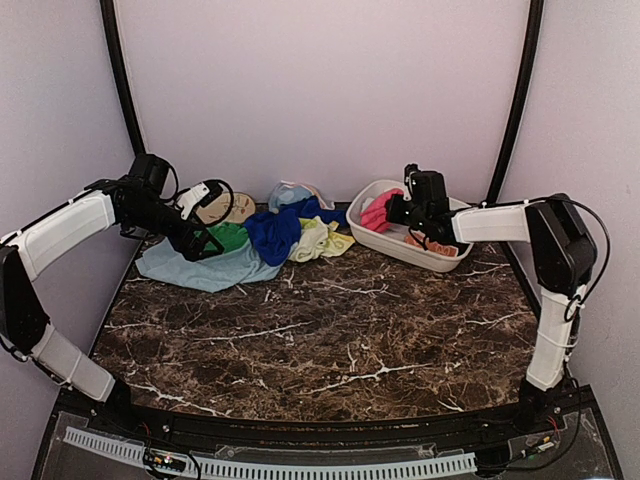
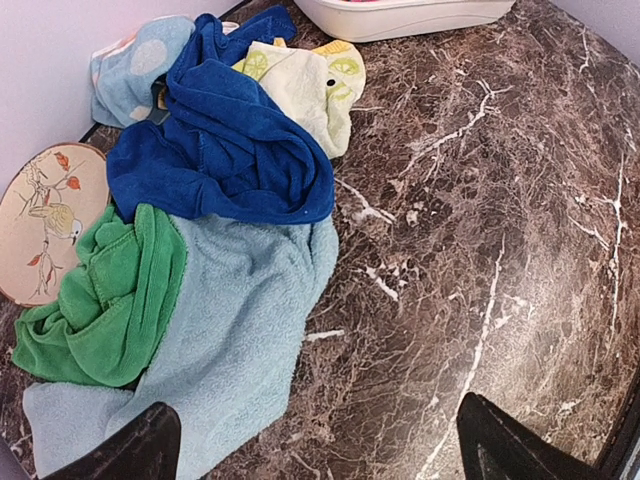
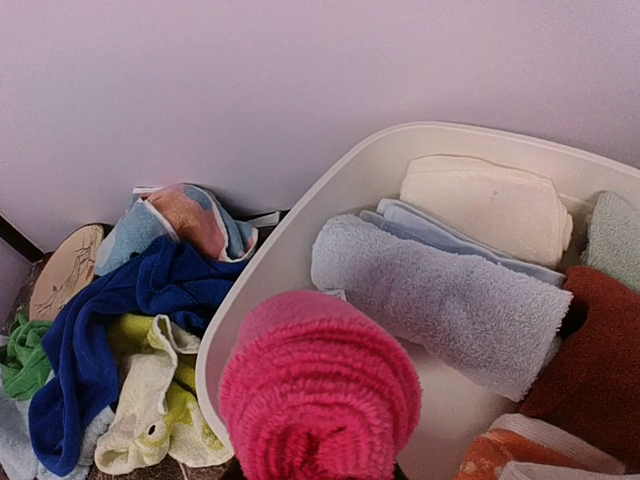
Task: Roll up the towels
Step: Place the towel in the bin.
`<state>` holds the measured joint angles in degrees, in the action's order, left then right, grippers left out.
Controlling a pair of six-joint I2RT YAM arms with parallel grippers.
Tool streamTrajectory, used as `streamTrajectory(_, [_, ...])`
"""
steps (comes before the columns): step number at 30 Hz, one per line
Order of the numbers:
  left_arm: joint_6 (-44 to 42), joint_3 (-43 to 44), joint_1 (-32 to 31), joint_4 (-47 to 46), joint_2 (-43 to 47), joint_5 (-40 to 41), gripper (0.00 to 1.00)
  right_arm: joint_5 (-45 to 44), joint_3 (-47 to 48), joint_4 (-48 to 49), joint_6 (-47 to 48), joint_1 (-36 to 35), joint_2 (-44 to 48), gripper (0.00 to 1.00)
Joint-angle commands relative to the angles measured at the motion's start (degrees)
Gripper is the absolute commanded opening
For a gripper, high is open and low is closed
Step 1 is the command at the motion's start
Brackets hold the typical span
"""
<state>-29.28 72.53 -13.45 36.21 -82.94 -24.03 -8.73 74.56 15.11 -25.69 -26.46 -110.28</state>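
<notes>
Loose towels lie heaped at the back left: pale blue (image 2: 240, 330), green (image 2: 110, 300), royal blue (image 2: 225, 150) and lime-yellow (image 2: 310, 85). My left gripper (image 2: 325, 450) hangs open above the pale blue towel's front edge, one fingertip over cloth and the other over marble. It holds nothing. My right gripper (image 1: 402, 213) is shut on a rolled pink-red towel (image 3: 320, 390), held over the left end of the white basin (image 3: 280, 270). Its fingers are hidden behind the roll. In the basin lie a pale blue roll (image 3: 440, 300), a white towel (image 3: 490, 205) and a rust-brown one (image 3: 600, 350).
A round tan disc with a bird pattern (image 2: 45, 215) leans by the back wall, left of the pile. A pale patterned cloth (image 2: 130, 70) lies behind the royal blue towel. The dark marble table (image 1: 340, 320) stretches toward the arm bases. An orange-striped cloth (image 3: 510, 450) sits in the basin's near end.
</notes>
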Motion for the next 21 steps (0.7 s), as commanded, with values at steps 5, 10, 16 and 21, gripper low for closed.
streamTrajectory(5, [0.1, -1.1, 1.9, 1.8, 0.9, -2.1, 0.99, 1.3, 3.9, 8.9, -5.5, 0.1, -5.3, 0.00])
streamTrajectory(10, [0.2, -1.4, 2.2, 1.7, 1.2, -1.8, 0.99, 3.4, 5.3, 7.1, -6.8, 0.5, -8.2, 0.01])
streamTrajectory(16, [1.1, -1.3, 2.9, 1.1, 1.5, -1.8, 0.99, 2.6, 3.8, 2.3, -6.9, 1.1, -7.4, 0.44])
streamTrajectory(21, [1.5, -1.3, 3.1, 0.5, 2.0, -2.3, 0.99, 0.7, 1.9, -2.0, -4.6, 1.1, -2.8, 1.00])
